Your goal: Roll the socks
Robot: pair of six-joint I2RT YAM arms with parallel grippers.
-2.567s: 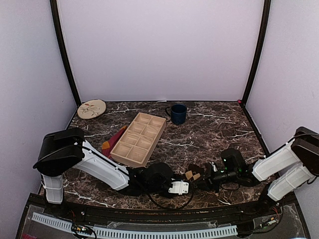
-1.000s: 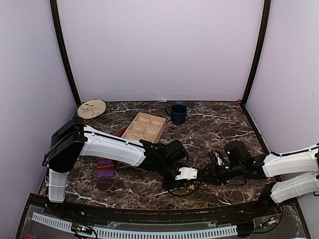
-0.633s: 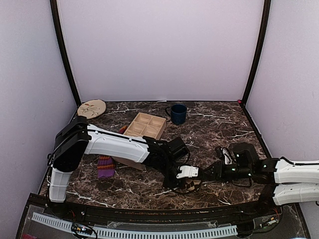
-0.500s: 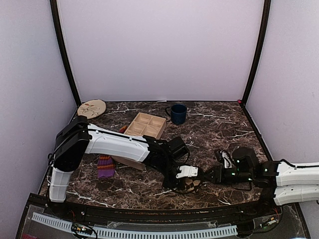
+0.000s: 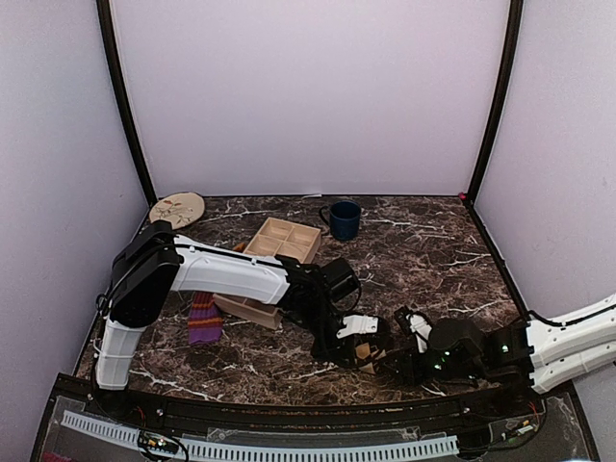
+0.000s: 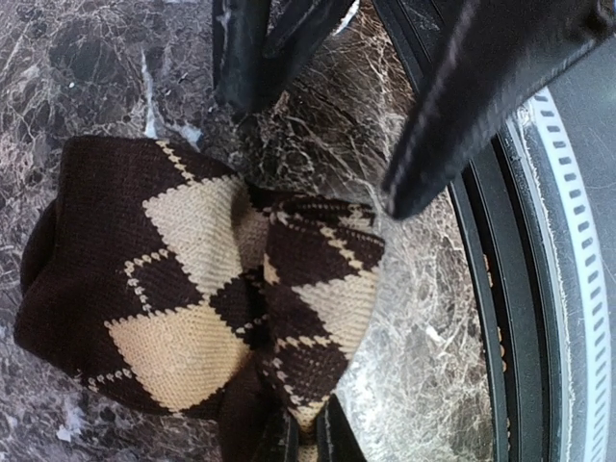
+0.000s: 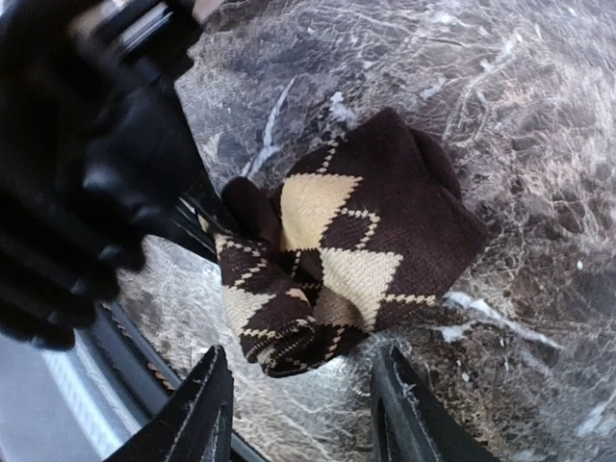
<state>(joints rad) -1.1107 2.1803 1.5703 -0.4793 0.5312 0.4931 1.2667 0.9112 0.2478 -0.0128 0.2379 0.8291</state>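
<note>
While the left gripper [image 6: 310,430] is closed narrow on a fold at the edge of the argyle sock [image 6: 192,289], that sock sits bunched into a small bundle on the dark marble tabletop [image 5: 433,250], at the lower centre of the overhead view and close to the near edge. The left wrist view shows dark brown fabric with tan diamonds. One end is rounded at the left of the frame, and a flap is doubled over toward the right. The pinched fold is at the bottom of the frame.

The right gripper [image 7: 300,352] comes in low from the right with its jaws spread wide. In its own wrist view the bundle lies just ahead of the two fingertips and is not clamped between them. From the left wrist camera, those black fingers [image 6: 462,106] enter at the top of the frame, their tips just beside the sock's upper edge.

The purple striped sock [image 5: 202,320] lies flat at the left of the overhead view, well apart from the bundle and partly under the left arm [image 5: 231,274]. That arm also crosses the near side of a wooden compartment tray [image 5: 284,241]. A blue mug [image 5: 343,218] stands to the right of the tray's far end, and a round tan disc with a floral pattern [image 5: 176,209] rests in the far left corner.
</note>
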